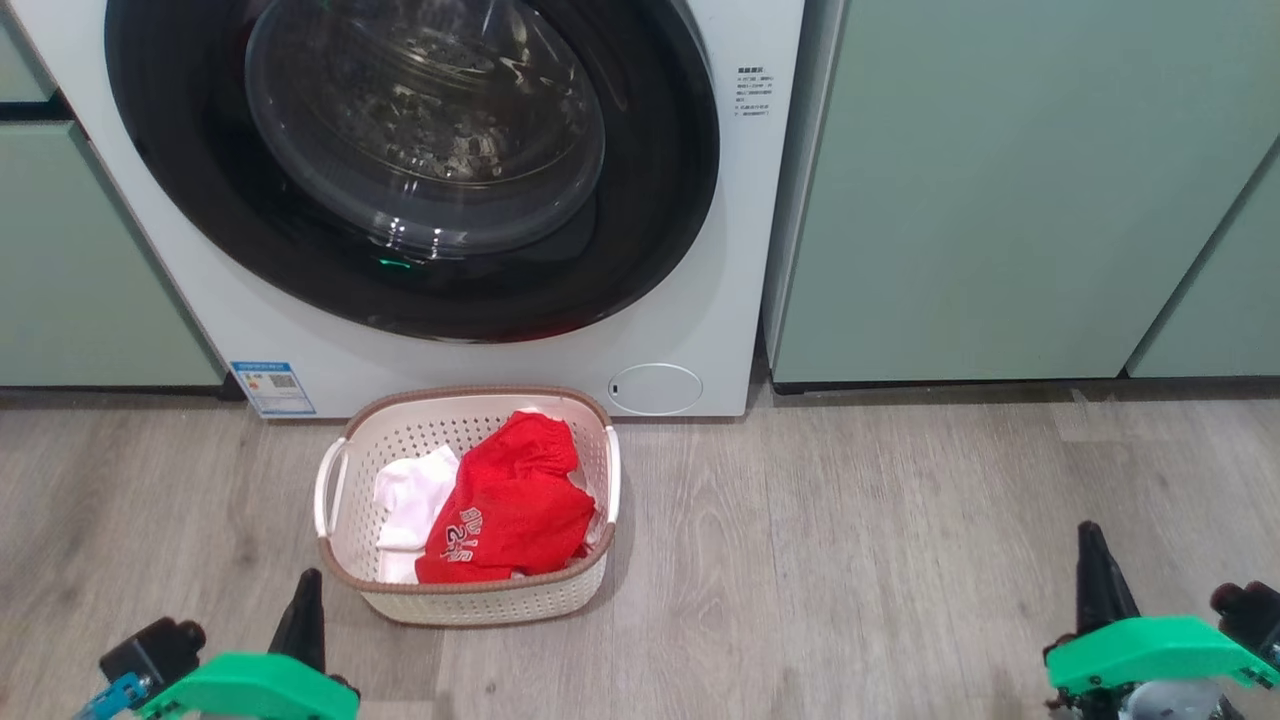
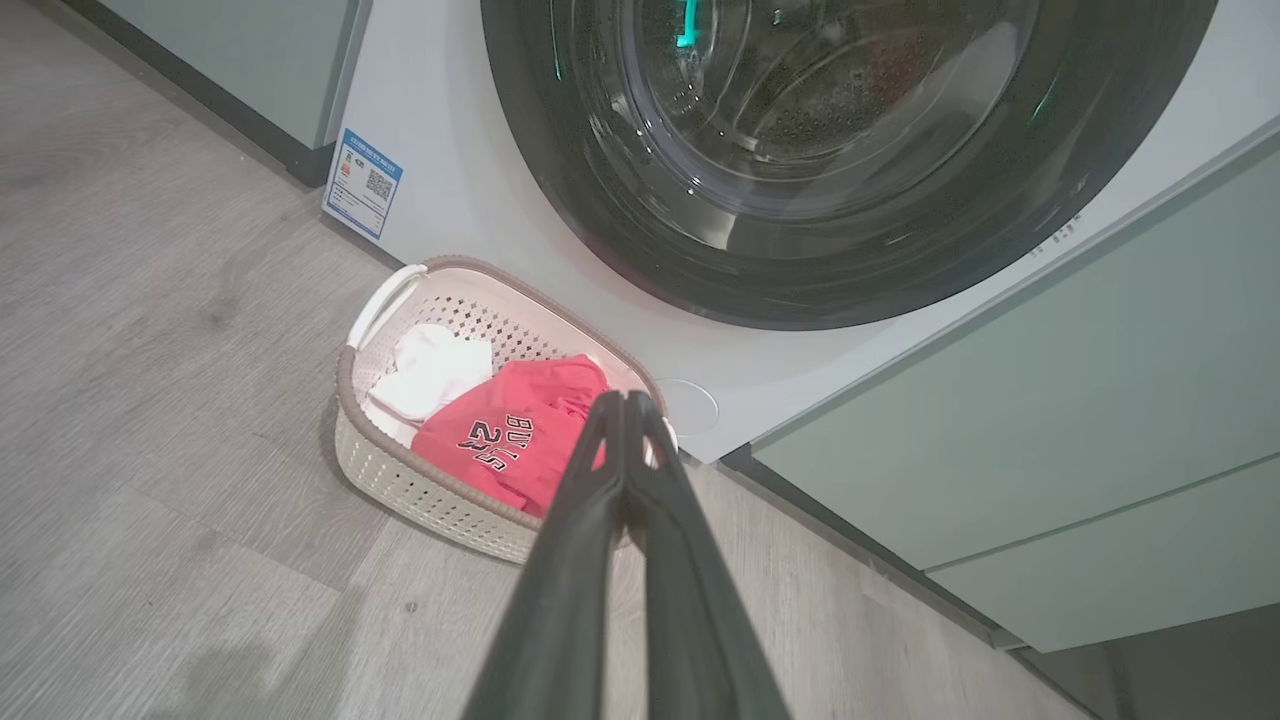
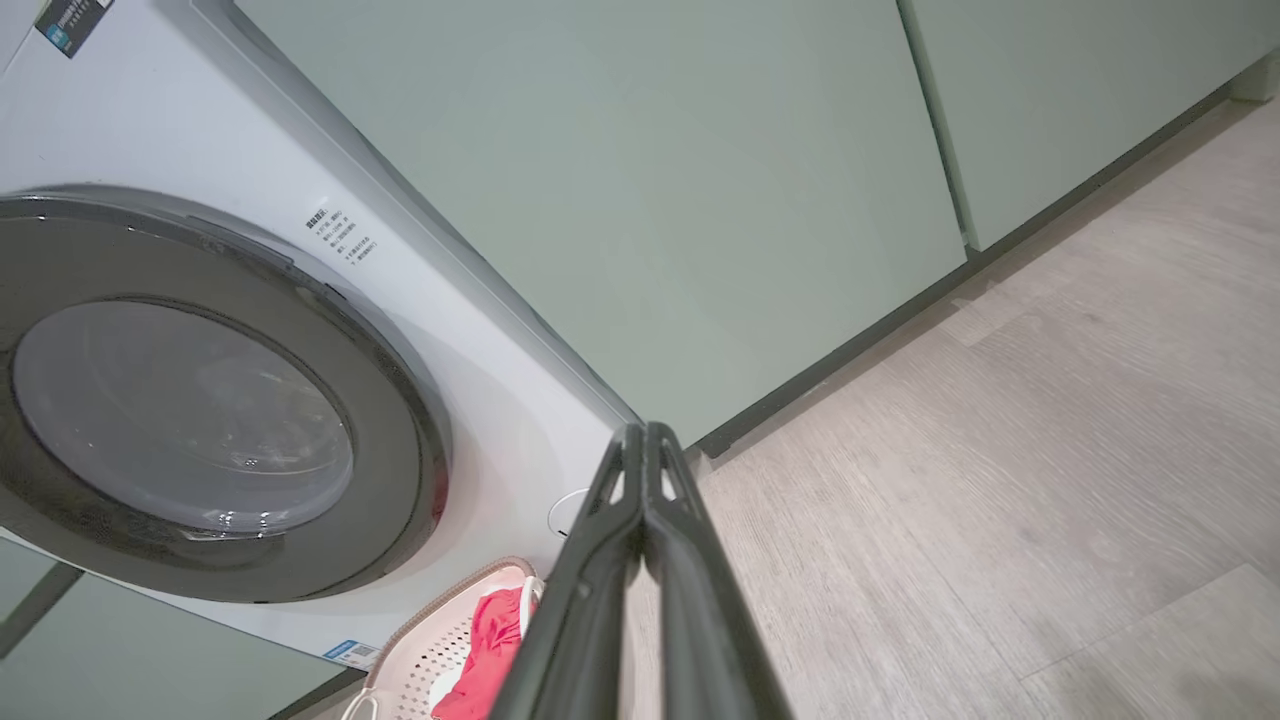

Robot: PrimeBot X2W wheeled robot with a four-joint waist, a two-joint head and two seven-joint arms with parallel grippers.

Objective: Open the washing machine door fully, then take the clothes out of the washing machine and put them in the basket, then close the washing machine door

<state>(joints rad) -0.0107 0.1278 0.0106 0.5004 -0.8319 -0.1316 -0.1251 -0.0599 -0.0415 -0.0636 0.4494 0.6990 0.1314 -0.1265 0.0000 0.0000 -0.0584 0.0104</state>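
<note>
Head view: my left claw (image 1: 303, 612) rests pinched together, empty; the basket (image 1: 465, 392) sits under the door (image 1: 180, 200) for a short drop and holds the clothes (image 1: 505, 510); door looks latched, I think; right claw (image 1: 1095, 560) likewise pinched, parked clear.

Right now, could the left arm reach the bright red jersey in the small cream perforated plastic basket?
Probably yes: the left gripper, shut, points toward the red jersey lying on top in the open basket, and nothing stands between them.

basket (image 1: 480, 602) on floor (image 1: 850, 560) just before washing machine (image 1: 740, 250) | clothes (image 1: 505, 510) in basket | cabinets (image 1: 1000, 190) either side of washing machine
</note>
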